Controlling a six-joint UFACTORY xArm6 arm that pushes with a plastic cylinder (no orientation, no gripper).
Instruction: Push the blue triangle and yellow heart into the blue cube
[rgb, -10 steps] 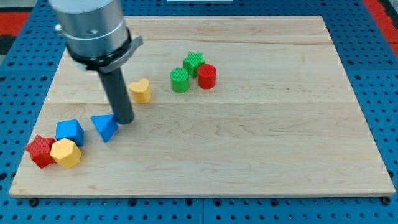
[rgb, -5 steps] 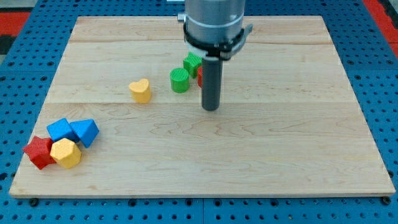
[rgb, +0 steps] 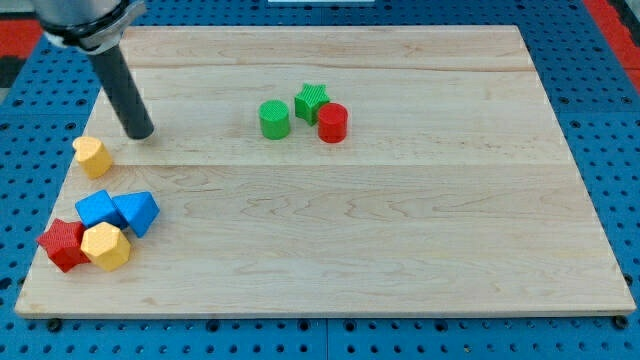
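At the view's left edge of the wooden board (rgb: 420, 230), my tip (rgb: 140, 133) sat on the surface just up and to the right of the yellow heart (rgb: 91, 156), near it with a small gap between. No jaws on this rig, just the bare dark rod, nothing held.

The yellow heart lay near the board's left edge, above the cluster at the lower left and apart from it. In that cluster, the blue cube (rgb: 97, 209) touched the blue triangle (rgb: 137, 212) on its right side. The red star (rgb: 62, 243) sat below-left of the cube, and the yellow hexagon-ish block (rgb: 106, 246) sat right below the cube, pressed against the star.

Upper middle of the board was a separate group: green cylinder (rgb: 274, 119) on the left, green star (rgb: 311, 101) above and between, red cylinder (rgb: 332, 123) on the right. Star and red cylinder were touching or nearly so; green cylinder stood just beside the star. That group was well apart from my tip
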